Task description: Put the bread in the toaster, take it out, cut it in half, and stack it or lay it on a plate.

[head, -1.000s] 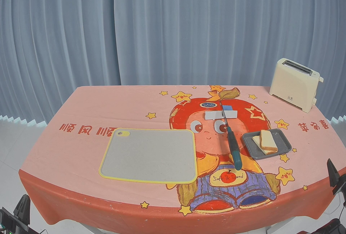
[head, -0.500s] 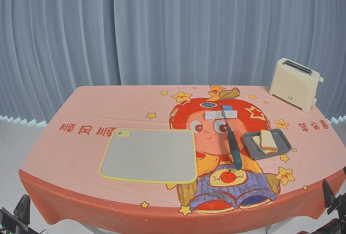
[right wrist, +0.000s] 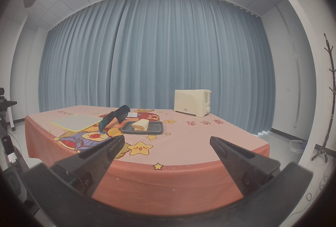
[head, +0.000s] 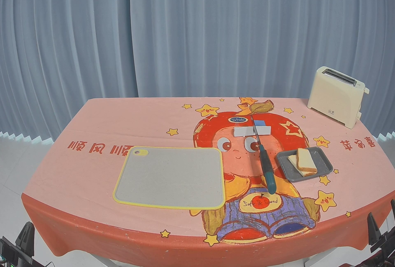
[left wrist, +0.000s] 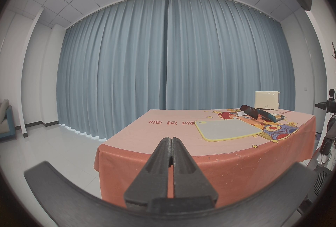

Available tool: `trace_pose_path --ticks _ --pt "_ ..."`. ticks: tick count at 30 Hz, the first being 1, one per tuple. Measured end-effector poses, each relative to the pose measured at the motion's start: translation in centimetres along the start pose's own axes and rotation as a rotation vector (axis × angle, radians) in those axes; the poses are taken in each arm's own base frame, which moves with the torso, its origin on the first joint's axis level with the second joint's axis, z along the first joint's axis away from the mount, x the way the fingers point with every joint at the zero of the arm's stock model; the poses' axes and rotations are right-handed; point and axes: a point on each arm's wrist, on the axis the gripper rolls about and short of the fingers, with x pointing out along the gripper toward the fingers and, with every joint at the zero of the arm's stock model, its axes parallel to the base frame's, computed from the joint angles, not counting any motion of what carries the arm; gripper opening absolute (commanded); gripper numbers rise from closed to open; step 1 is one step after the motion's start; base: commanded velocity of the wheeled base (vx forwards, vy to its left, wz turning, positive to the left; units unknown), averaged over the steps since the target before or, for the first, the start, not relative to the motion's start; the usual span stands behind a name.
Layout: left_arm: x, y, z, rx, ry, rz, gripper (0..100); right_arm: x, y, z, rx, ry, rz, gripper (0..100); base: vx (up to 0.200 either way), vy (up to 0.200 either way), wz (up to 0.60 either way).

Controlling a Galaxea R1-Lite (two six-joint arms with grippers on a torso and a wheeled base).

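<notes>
— Where is the bread (head: 305, 160)?
— On the grey plate (head: 326, 166) beside the knife (head: 266, 167), on the counter (head: 123, 124), well apart from the toaster (head: 336, 96).
— And the jaws?
— Left jaws pressed together, empty; right jaws spread wide, holding nothing.

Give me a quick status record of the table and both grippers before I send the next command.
knife: on the table, teal handle toward the near edge, blade propped on a white block
cutting board: flat, left of the knife
grey tray: right of the knife
bread: two pieces on the grey tray, one leaning on the other
toaster: far right corner, no bread sticking out of the slot
left gripper: fingers shut, low off the near left corner
right gripper: fingers open, low off the near right corner
</notes>
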Motion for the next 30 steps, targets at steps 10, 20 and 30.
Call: trace_pose_path --ticks 10,20,30 --pt "0.0 0.0 0.0 0.0 0.0 0.0 0 -0.09 -0.01 -0.09 0.008 -0.008 -0.004 100 0.0 0.0 0.0" --pt "0.0 0.0 0.0 0.0 0.0 0.0 0 -0.18 -0.14 -0.13 0.0 -0.019 0.087 100 0.0 0.0 0.0" --pt "0.0 0.0 0.0 0.0 0.0 0.0 0 -0.54 -0.34 -0.16 0.025 -0.073 0.029 100 0.0 0.0 0.0"
